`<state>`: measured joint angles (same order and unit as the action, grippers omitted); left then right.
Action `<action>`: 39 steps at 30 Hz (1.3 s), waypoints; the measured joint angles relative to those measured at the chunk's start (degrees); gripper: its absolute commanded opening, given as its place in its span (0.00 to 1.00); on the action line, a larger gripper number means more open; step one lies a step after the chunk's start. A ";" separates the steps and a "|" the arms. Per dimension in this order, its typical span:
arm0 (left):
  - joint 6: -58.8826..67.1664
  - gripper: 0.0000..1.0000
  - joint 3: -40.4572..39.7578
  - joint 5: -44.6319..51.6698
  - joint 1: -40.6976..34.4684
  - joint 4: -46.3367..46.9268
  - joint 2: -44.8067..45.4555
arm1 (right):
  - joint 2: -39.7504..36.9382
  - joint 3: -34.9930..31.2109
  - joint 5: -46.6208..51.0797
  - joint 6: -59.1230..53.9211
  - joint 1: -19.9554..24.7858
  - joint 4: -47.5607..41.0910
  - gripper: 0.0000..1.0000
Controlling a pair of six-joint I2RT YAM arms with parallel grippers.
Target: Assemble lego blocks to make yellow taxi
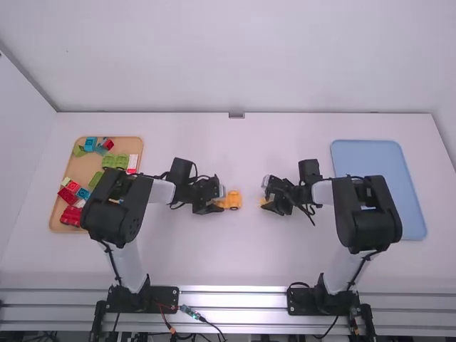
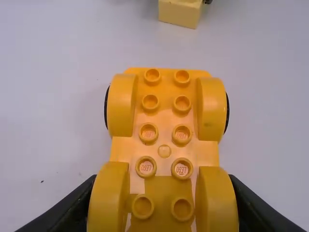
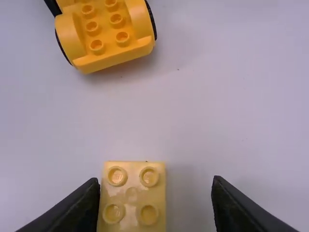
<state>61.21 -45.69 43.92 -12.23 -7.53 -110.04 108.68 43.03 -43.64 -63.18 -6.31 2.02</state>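
Centre: one yellow chassis (image 1: 234,200), clasped by left end effector (image 1: 216,207); one pale block (image 3: 132,198) between right end effector's (image 1: 266,203) parted fingers. Left and right: two trays (image 1: 367,157).

Two robot arms, left (image 1: 117,203) and right (image 1: 367,210), work a single white table (image 1: 228,256) carrying two trays: one wooden tray (image 1: 84,168) near its left edge, one blue tray (image 1: 367,158) near its right. Between them are one yellow wheeled base (image 2: 164,121) with ten visible studs and one pale yellow block (image 3: 132,195) showing four. Tray blocks (image 1: 121,160), partly hidden, defy an exact count.
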 measured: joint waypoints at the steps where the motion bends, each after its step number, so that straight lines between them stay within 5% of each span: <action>1: -0.35 0.50 0.02 0.00 0.00 -0.04 0.00 | 0.00 -0.83 -0.22 0.04 -0.02 1.68 0.56; 8: -3.19 0.49 -0.11 0.00 0.00 0.44 0.00 | 0.00 -4.66 -2.49 0.55 0.00 8.50 0.53; 19: -2.23 0.47 -1.20 0.24 0.02 4.48 0.00 | 0.00 -5.14 -11.23 -4.57 5.03 6.71 0.55; 26: -1.99 0.47 -1.18 0.39 0.00 3.10 0.00 | 1.27 -5.18 -12.11 -3.54 3.80 11.43 0.58; 27: -1.90 0.46 -1.18 0.39 0.00 2.67 0.00 | 2.03 -5.18 -12.33 -2.84 3.67 12.22 0.65; 36: -1.84 0.46 -1.18 0.39 0.02 2.95 0.00 | 3.72 -5.16 -14.97 -1.75 6.56 12.20 0.74; 39: -1.81 0.46 -1.18 0.39 0.02 2.95 0.00 | 3.72 -5.18 -15.15 -1.40 6.62 12.24 0.85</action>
<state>59.40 -46.87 44.31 -12.21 -4.58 -110.04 112.40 37.85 -58.78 -64.58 0.32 14.26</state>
